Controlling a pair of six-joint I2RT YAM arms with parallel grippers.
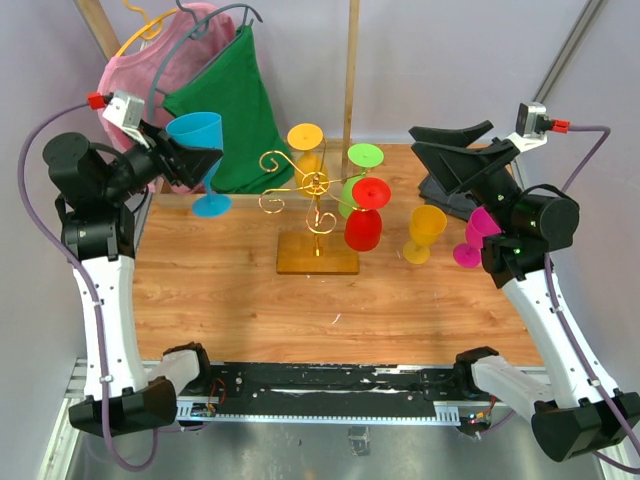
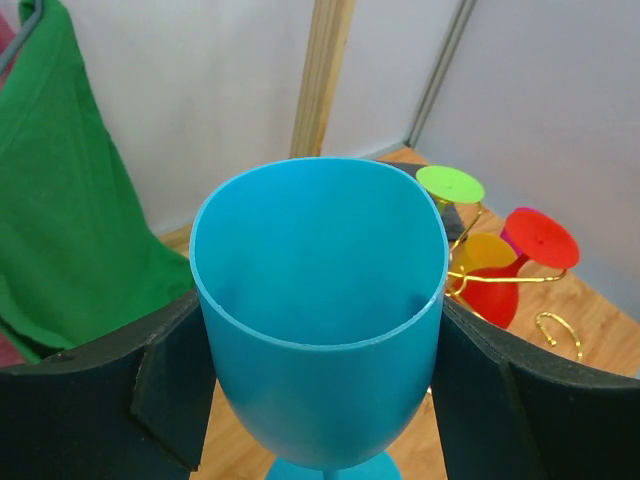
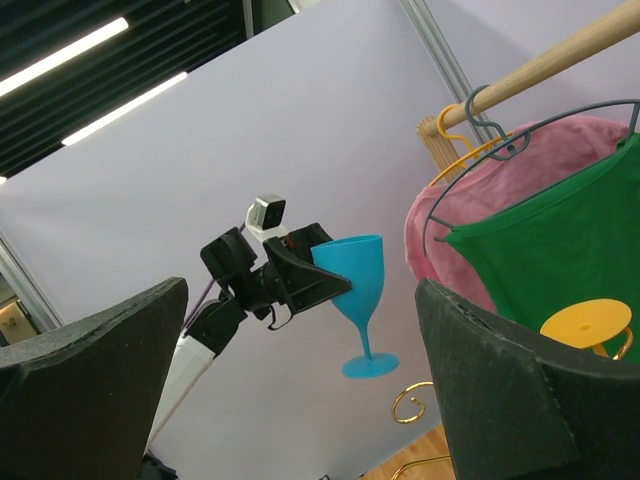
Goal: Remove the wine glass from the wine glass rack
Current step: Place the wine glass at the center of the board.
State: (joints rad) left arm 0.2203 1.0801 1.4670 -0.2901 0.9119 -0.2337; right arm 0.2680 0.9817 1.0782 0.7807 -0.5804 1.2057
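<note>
We judged the blue wine glass [image 1: 197,138] to be light, stiff, smooth plastic, best taken round the bowl. It hung above the table's left, well apart from the wine glass rack [image 1: 315,190], with the left gripper [image 1: 188,158] clamped across its bowl. The right gripper [image 3: 300,390] gaped, empty. The left wrist view cut off the stem.

The blue wine glass [image 2: 320,300] looks like smooth, faintly glossy plastic; the rack [image 1: 316,184] is shiny gold wire on a smooth amber base; the green shirt [image 1: 228,110] is matt cloth.
</note>
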